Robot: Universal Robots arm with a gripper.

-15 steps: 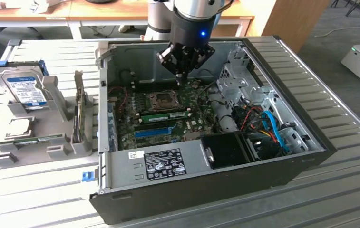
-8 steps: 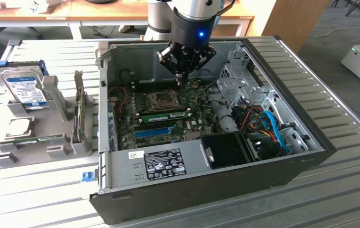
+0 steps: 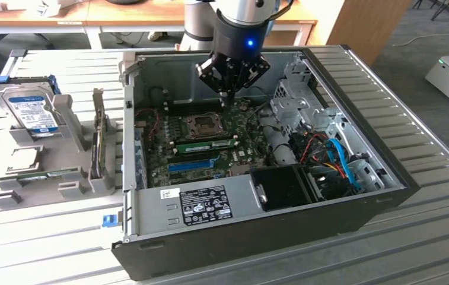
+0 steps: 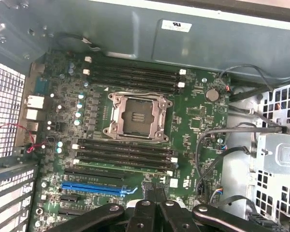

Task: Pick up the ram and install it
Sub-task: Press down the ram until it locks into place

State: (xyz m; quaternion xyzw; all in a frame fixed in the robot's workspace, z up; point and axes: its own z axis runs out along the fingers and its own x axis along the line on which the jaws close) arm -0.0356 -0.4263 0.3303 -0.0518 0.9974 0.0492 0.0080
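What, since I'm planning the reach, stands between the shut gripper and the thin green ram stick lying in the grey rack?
The open computer case's grey metal side wall and the rack's upright dividers lie between the gripper, over the green motherboard, and the ram. Nothing visible covers the ram from above.

- The motherboard (image 4: 193, 121) is dark green, dotted with small silver parts.
- Its expansion slot (image 4: 94, 187) is bright blue; the memory slots (image 4: 125, 152) are black with white end clips.
- The ram (image 3: 207, 144) seated in the board is green.
- The case (image 3: 287, 228) is black outside, grey metal inside.
- The hard drive (image 3: 32, 113) is silver with a blue-white label.
- The gripper (image 3: 226, 98) is black.
- The table (image 3: 42, 249) is pale grey, ribbed.
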